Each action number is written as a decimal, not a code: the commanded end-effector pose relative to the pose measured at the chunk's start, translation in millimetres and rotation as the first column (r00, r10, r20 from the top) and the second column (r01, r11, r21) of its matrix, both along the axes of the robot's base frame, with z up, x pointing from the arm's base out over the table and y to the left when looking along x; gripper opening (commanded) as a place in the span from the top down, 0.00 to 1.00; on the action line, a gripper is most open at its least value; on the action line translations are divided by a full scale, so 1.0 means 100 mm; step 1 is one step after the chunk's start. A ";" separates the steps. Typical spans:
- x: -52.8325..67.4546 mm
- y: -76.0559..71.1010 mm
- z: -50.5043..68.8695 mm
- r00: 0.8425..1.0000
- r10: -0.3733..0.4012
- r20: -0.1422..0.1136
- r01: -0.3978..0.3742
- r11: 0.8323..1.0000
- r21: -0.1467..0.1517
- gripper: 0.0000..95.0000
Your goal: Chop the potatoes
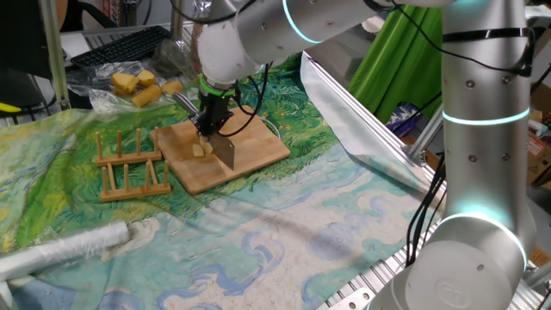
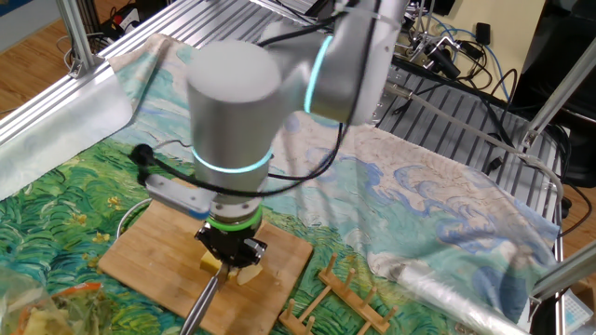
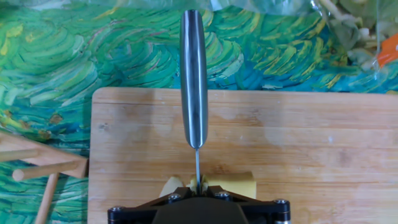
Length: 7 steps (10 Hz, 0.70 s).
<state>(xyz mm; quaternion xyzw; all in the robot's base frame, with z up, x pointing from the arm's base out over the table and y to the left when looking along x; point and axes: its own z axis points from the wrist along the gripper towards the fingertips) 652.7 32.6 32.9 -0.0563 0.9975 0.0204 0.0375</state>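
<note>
On the left in one fixed view, a wooden rack (image 1: 131, 168) stands on the colourful cloth (image 1: 258, 232), just beside the wooden cutting board (image 1: 258, 155). The board lies flat on the cloth. The potatoes (image 1: 202, 150) sit on the board, right under the robot's hand. The gripper (image 1: 213, 127) points straight down and is closed tight on a knife (image 1: 225, 151). The knife's blade stands on its edge, down on the board, with pale potato on both sides of it. In the hand view, the shiny handle (image 3: 193, 74) sticks out over the board.
</note>
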 end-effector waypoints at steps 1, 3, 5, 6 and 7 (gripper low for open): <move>-0.03 0.01 -0.05 1.000 -0.002 0.004 0.002 1.000 0.003 1.00; -0.04 0.00 -0.01 1.000 -0.007 0.004 0.007 1.000 0.005 1.00; -0.04 0.00 0.03 1.000 -0.005 0.000 0.005 1.000 0.002 1.00; -0.05 -0.01 0.05 1.000 -0.006 -0.004 0.006 1.000 0.003 1.00; -0.05 -0.01 0.05 1.000 -0.008 -0.005 0.008 1.000 0.004 1.00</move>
